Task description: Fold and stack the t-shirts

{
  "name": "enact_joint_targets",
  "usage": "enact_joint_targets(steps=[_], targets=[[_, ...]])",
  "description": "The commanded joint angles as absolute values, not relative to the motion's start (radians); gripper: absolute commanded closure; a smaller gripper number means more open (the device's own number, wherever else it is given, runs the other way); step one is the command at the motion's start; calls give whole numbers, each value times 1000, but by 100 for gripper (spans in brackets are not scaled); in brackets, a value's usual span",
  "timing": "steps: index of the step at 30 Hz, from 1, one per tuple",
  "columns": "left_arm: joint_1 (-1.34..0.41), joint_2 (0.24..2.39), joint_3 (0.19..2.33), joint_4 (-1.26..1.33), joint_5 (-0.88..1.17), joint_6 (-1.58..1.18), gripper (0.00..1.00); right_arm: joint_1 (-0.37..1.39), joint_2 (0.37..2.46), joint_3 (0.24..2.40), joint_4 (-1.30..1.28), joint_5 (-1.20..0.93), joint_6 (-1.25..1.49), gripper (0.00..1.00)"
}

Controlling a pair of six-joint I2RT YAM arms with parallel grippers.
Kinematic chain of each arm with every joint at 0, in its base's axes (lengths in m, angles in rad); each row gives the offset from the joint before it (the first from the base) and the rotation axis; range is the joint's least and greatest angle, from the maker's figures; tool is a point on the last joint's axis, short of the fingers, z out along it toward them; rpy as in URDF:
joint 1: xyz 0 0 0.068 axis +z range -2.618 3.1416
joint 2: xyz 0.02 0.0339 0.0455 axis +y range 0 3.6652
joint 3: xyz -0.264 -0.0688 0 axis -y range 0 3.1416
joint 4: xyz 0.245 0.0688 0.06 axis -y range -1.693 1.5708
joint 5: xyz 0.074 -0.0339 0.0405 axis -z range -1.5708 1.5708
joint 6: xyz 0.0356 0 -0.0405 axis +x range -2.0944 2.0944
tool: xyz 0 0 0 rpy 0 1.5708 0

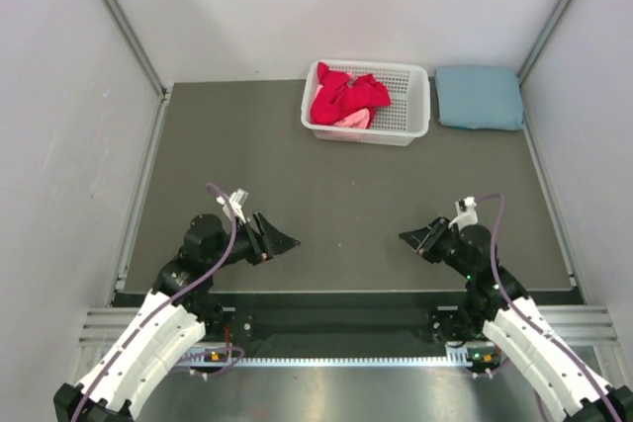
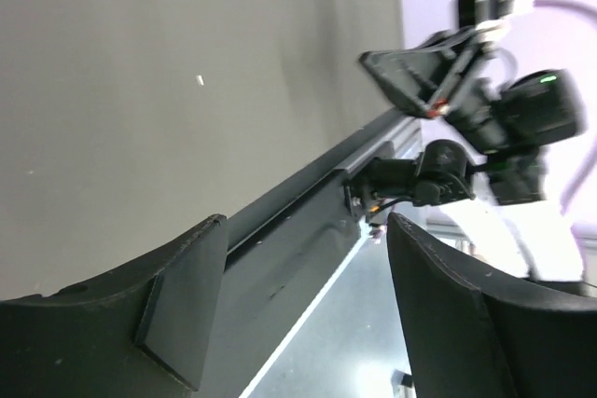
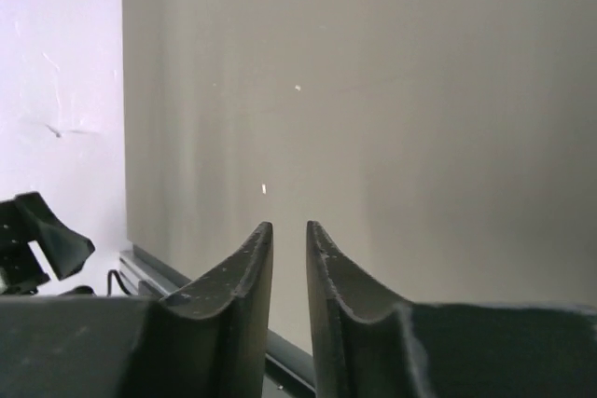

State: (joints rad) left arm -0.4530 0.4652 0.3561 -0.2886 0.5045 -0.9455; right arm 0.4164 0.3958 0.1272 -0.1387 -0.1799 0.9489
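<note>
The counter [image 1: 336,214] lies bare across its middle, which looks like the working space for spreading a shirt flat. At its far edge stands the white lattice basket [image 1: 368,137], and it seems to serve as the supply of shirts not yet folded. Just to its right, in the far right corner and apart from the basket, the grey-blue t-shirt [image 1: 480,98] lies flat as a neat rectangle. By its look it is already folded and marks where the stack is to grow. Inside the basket, toward its left half, the red t-shirt [image 1: 341,96] sits crumpled, with the pink t-shirt [image 1: 356,120] bunched against its near side. Both appear unfolded, so most of the task is judged to remain.

Both arms are drawn back near the counter's near edge, well apart from all the cloth, tips turned toward each other. The left pincer [image 2: 308,230] has its jaws spread wide and holds nothing; only the counter and its edge rail show between them. The right pincer [image 3: 289,226] is parted by a narrow slit, with nothing in it and touching nothing.
</note>
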Motion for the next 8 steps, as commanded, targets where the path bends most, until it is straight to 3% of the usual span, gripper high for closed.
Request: enact_joint_targets(steps=[1,6,8], targets=[[-448,361,267,-77,549,-1066,26,417,302,46,-41,-176,1124,77],[-448,108,114,5,502,-1256,24,417,129,-44,31,-210,1187,75],[-448,15,87,-15,518,-1287,21,419,45,-44,43,-253,1171,69]])
